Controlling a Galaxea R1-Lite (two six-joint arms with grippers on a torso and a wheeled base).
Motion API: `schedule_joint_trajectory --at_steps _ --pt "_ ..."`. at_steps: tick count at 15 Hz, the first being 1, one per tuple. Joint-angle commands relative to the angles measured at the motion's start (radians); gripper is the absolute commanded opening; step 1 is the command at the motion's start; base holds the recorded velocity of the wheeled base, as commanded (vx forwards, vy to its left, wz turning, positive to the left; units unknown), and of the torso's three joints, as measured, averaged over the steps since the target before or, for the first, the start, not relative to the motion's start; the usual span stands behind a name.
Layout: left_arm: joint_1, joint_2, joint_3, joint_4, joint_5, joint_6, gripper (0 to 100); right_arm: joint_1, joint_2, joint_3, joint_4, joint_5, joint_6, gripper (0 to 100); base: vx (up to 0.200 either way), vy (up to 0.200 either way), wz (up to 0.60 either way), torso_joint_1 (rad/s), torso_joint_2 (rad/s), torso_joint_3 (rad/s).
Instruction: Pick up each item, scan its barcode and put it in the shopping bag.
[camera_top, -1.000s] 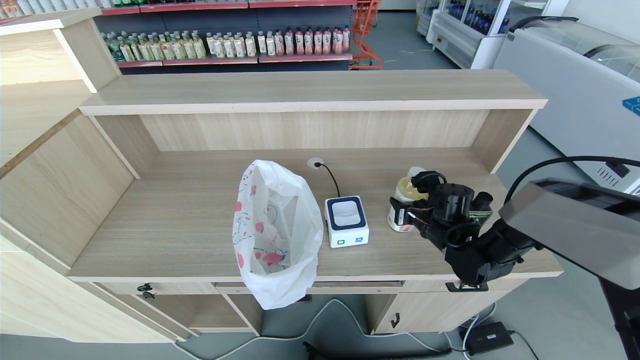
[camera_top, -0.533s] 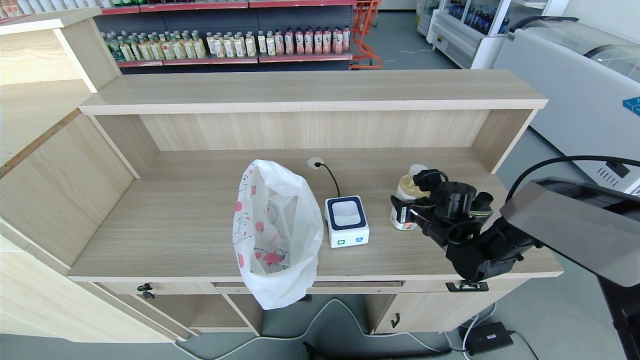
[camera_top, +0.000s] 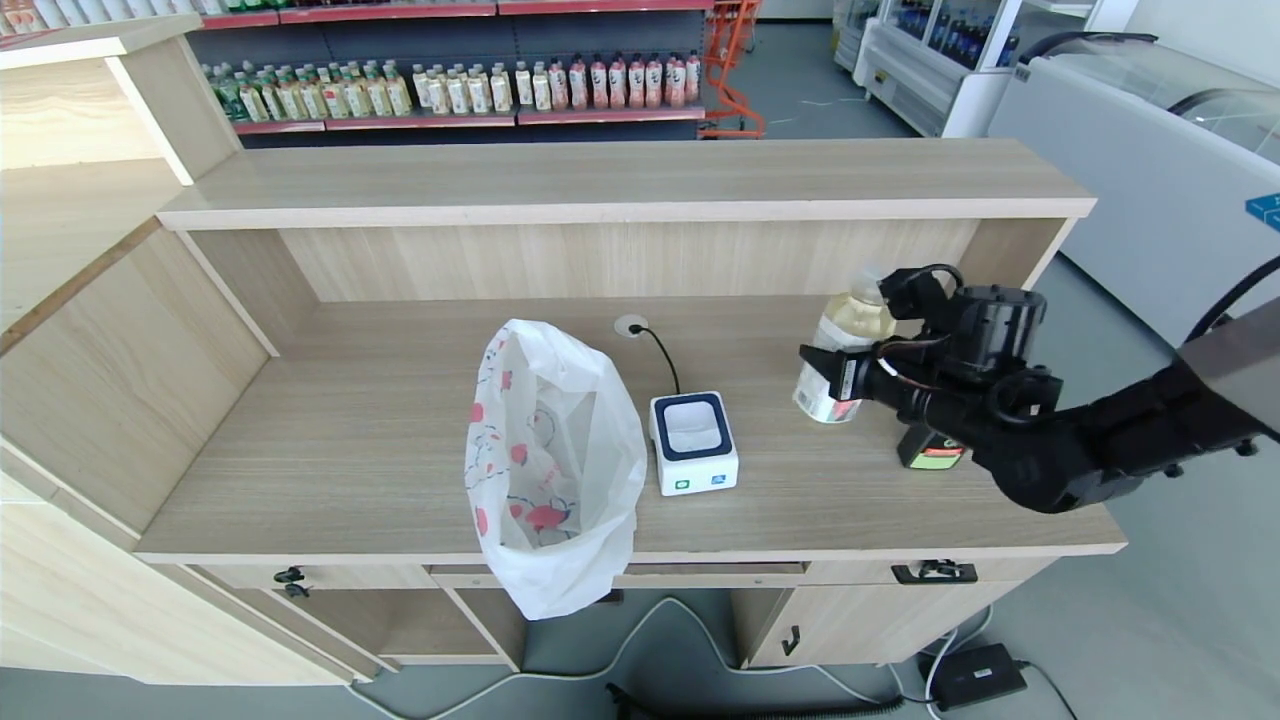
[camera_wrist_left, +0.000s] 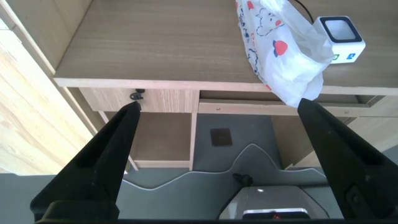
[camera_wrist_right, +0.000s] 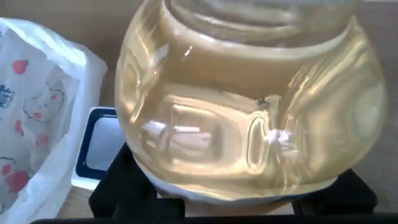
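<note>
counter (camera_top: 350, 450) | shopping bag (camera_top: 545, 450) (overhanging front edge) | scanner (camera_top: 693, 440) | small dark item (camera_top: 930, 455)

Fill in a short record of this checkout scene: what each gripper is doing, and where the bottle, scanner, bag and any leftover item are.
Right gripper: shut on the bottle, right of the scanner
Bottle: clear, pale yellow drink, roughly upright
Scanner: on the counter, between bag and bottle, window facing up
Bag: white with red prints, mouth open, hanging over the counter's front edge
Leftover item: small green and red pack on the counter, partly hidden
Left gripper: fingers open, holding nothing, in front of the counter
</note>
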Motion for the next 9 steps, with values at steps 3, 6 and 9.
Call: schedule_joint_trajectory --at_steps 3,6,9 --pt "0.0 0.0 0.0 0.0 0.0 0.0 100 -0.019 -0.6 0.086 0.39 0.502 0.301 0 0.0 0.0 0.0 0.0 0.0 0.0" --pt "0.0 0.0 0.0 0.0 0.0 0.0 100 0.001 -0.755 0.214 0.44 0.722 0.353 0 0.0 0.0 0.0 0.0 0.0 0.0" --pt "0.0 0.0 0.0 0.0 0.0 0.0 100 0.093 -0.824 0.298 0.448 0.772 0.389 0 0.0 0.0 0.0 0.0 0.0 0.0"
